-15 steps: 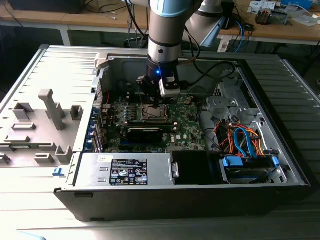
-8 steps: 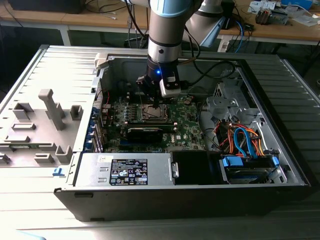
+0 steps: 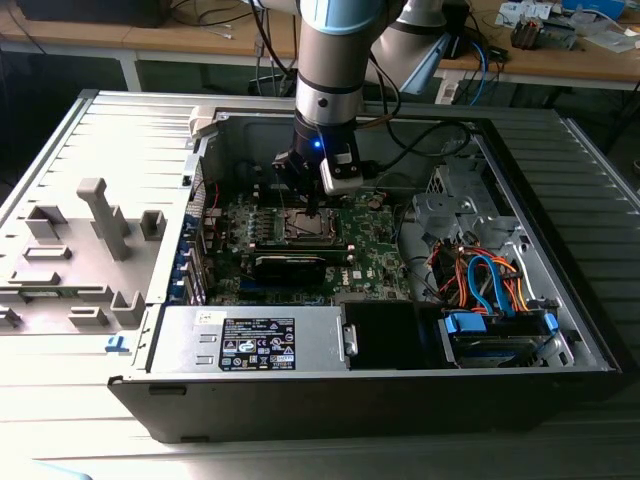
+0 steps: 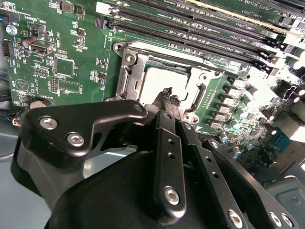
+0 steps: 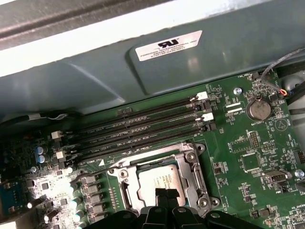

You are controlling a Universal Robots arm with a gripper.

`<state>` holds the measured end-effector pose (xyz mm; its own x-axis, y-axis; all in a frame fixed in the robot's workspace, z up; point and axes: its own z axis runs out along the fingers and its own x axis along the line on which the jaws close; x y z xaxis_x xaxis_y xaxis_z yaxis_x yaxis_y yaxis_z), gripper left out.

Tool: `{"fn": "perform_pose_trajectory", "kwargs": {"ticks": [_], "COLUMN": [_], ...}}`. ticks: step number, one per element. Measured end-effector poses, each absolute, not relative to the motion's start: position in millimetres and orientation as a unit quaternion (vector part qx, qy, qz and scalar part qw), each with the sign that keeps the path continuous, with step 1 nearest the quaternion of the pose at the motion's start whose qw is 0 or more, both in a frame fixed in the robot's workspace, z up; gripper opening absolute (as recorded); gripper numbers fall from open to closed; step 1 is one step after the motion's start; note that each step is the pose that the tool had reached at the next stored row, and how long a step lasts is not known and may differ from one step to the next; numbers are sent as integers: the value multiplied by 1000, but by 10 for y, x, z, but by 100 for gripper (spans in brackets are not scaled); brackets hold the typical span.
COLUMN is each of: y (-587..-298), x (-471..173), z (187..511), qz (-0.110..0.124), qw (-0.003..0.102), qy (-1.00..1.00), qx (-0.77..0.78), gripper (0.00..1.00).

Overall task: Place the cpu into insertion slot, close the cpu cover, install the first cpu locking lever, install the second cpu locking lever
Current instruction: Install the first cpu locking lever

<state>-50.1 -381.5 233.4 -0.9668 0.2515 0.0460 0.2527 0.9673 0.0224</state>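
In the exterior view, a grey plastic fixture (image 3: 85,250) sits on the ribbed table at the exterior view's left. Further right, the arm reaches down into the open computer case (image 3: 560,330). The gripper (image 3: 312,205) hangs just above the insertion slot (image 3: 303,226) on the green motherboard (image 3: 375,255).

In the second wrist view the black fingertips (image 4: 167,98) look pressed together with nothing visible between them, poised at the socket's near edge. The cpu (image 4: 164,81), a flat square with a matte silvery-grey face, lies inside the slot. The cpu cover (image 4: 136,71), a thin stamped metal frame, appears to lie down around it. Whether either locking lever is latched cannot be told.

The main risk is judged to be a slip: the fingertips are narrow and the levers are thin, springy wire. A glancing push could skid onto the chip face, or scrape the long black memory slots (image 5: 138,131) beside the socket.
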Motion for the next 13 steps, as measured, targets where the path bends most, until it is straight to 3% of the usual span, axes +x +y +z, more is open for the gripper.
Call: {"fn": "perform_pose_trajectory", "kwargs": {"ticks": [13], "y": [-3815], "x": [-501], "z": [2334], "qz": [-14], "qw": [22], "qy": [-993], "qx": [-114], "gripper": [11]}}
